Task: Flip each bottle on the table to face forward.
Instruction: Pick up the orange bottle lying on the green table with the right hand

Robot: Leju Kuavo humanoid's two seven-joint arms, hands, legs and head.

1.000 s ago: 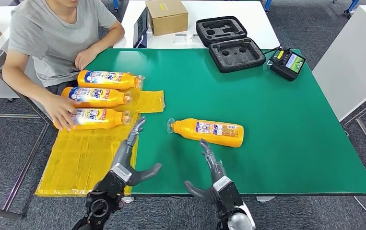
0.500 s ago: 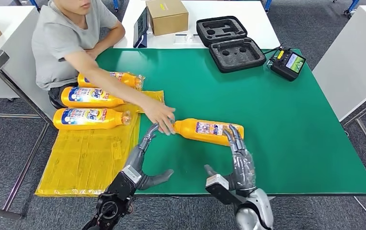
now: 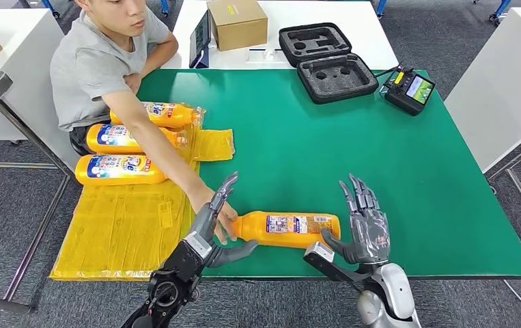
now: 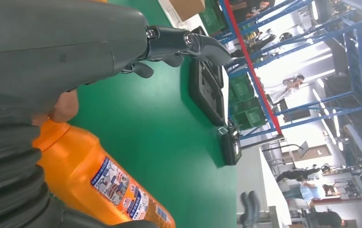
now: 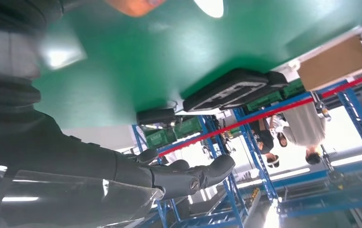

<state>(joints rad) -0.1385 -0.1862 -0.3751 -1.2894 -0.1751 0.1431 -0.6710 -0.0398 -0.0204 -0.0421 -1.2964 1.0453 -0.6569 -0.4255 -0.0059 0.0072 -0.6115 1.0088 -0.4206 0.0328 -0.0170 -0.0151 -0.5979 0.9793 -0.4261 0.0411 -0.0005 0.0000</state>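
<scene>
An orange bottle (image 3: 286,229) lies on its side near the front edge of the green table (image 3: 394,178), cap to the left, with a barcode label facing up. A person's hand (image 3: 224,217) grips its cap end. My left hand (image 3: 206,231) is open beside that cap end, fingers stretched past the person's hand and thumb below the neck. My right hand (image 3: 362,220) is open at the bottle's base, fingers up and thumb close to the base. In the left wrist view the bottle (image 4: 98,183) lies right by my hand, with the person's fingertip (image 4: 65,105) at its cap.
Three more orange bottles (image 3: 117,169) (image 3: 117,138) (image 3: 170,113) lie at the left, partly on a yellow sheet (image 3: 121,229), with the person's arm reaching over them. A black foam case (image 3: 329,61), a controller (image 3: 411,89) and a cardboard box (image 3: 237,24) stand at the far side.
The person reached over and drew the lone bottle toward the front edge, between my hands. My right hand moved right and turned beside its base. My left hand shifted to the cap end.
</scene>
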